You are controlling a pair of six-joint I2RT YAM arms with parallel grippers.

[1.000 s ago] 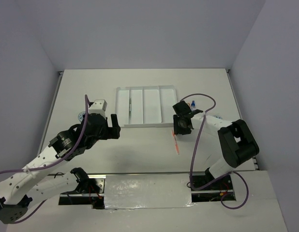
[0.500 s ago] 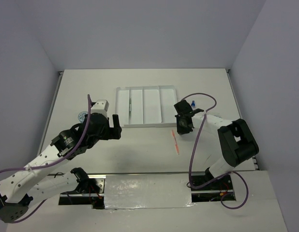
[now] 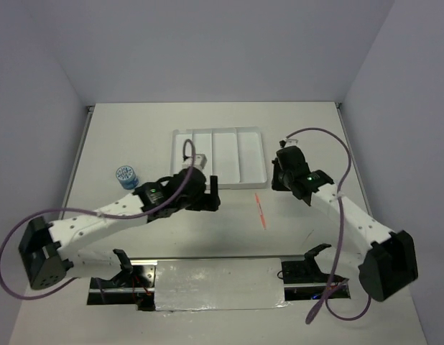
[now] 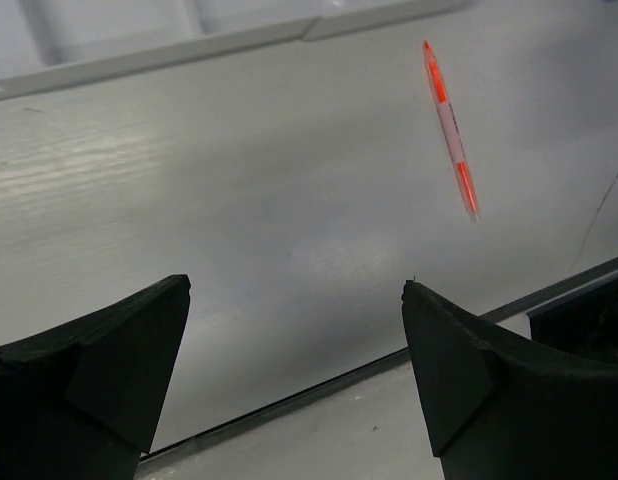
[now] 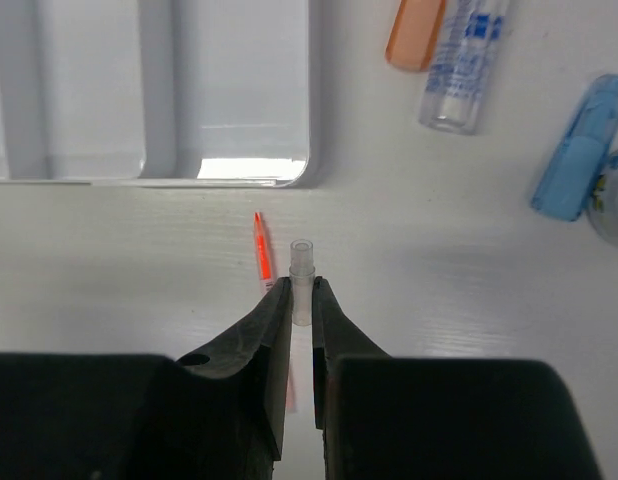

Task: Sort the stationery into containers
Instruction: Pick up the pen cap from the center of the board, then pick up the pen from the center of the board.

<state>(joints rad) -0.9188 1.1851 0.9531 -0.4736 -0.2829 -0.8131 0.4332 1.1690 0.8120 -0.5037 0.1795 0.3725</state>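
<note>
right wrist: right gripper (image 5: 301, 300) pinches small clear tube (image 5: 302, 260).

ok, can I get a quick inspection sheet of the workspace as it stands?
Surface: white table, no spills seen.
Job's things: white tray far centre, nothing seen in its right compartments; orange pen on the table in front of it; blue-white roll at left; orange capsule, clear bottle and blue capsule lie on the table beside the tray.
Clutter: nothing seen.
Grippers: left gripper open and empty, short of the pen; right gripper shut on a small clear tube.
Cables: purple cable looping off each arm.
Surroundings: plain walls, nothing else seen.
</note>
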